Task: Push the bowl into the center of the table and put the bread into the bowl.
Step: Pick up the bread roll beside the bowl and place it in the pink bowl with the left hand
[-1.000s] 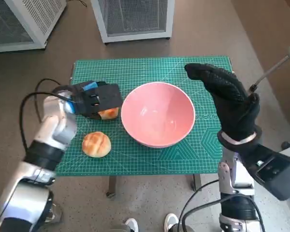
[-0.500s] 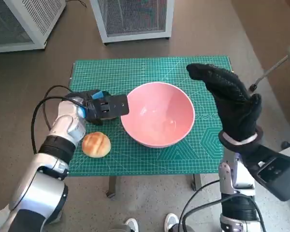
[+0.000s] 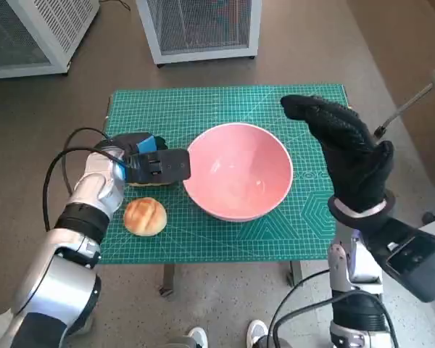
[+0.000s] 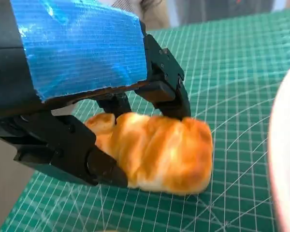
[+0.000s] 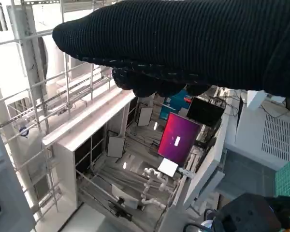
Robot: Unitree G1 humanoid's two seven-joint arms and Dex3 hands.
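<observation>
Since 1 second earlier, the left hand (image 3: 154, 165) had lowered beside the pink bowl (image 3: 238, 171) and closed on a piece of bread, while the round bun (image 3: 145, 216) and the bowl lay where they had. By the left wrist view the black fingers (image 4: 165, 92) were closed around the golden bread (image 4: 157, 153), 1 side pressing from above and the other from below near the mat. Whether the bread had cleared the green mat (image 3: 225, 109) or rested on it could not be told. The bowl stood about the middle of the table, so the push looked done and the bread step was in hand.

The right hand (image 3: 341, 148) hung raised beside the bowl's far side, holding nothing, its fingers extended and loosely together.

Risk lay mostly in the grip. The bread looked soft and stuck out well past the fingers, so it could tear or slip on the way up. The hand sat just beside the rim, and a low approach could knock the bowl off centre. The cable (image 3: 61, 163) looped near the forearm might drag on the table edge, and the bun remained for a second trip.
</observation>
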